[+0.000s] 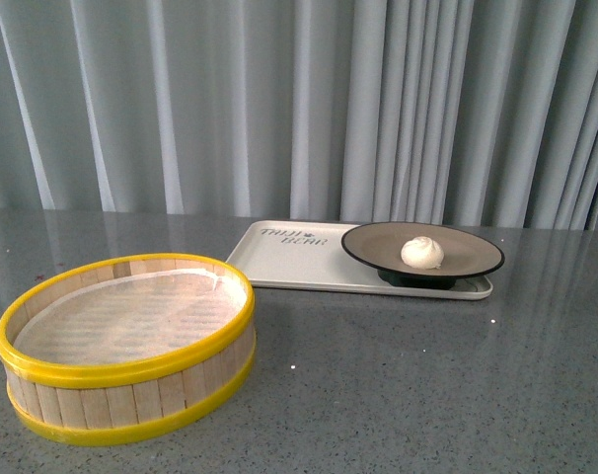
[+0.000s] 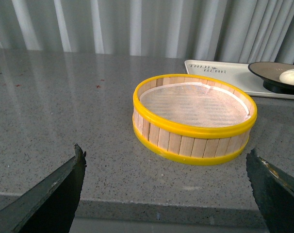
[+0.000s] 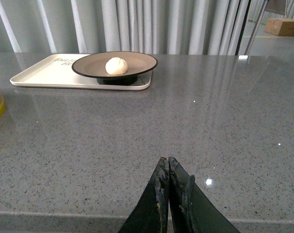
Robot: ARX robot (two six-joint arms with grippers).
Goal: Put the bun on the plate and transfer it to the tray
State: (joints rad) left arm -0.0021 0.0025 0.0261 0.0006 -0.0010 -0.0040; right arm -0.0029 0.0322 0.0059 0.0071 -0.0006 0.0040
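Note:
The white bun (image 1: 422, 253) sits in the middle of the taupe plate (image 1: 373, 247) with a black rim. That plate rests on the right end of the cream tray (image 1: 279, 259) at the back of the table. The right wrist view shows bun (image 3: 116, 65), plate (image 3: 137, 61) and tray (image 3: 45, 74) far ahead of my right gripper (image 3: 165, 162), which is shut on nothing near the table's front edge. My left gripper (image 2: 165, 158) is open and empty, low by the front edge, with the bun (image 2: 290, 76) far off. Neither arm appears in the front view.
A round wooden steamer with yellow rims (image 1: 129, 341) stands at the front left, lined with white paper and holding nothing; it lies just ahead of my left gripper (image 2: 194, 119). Grey curtains hang behind the table. A cardboard box (image 3: 283, 26) sits far off at the right.

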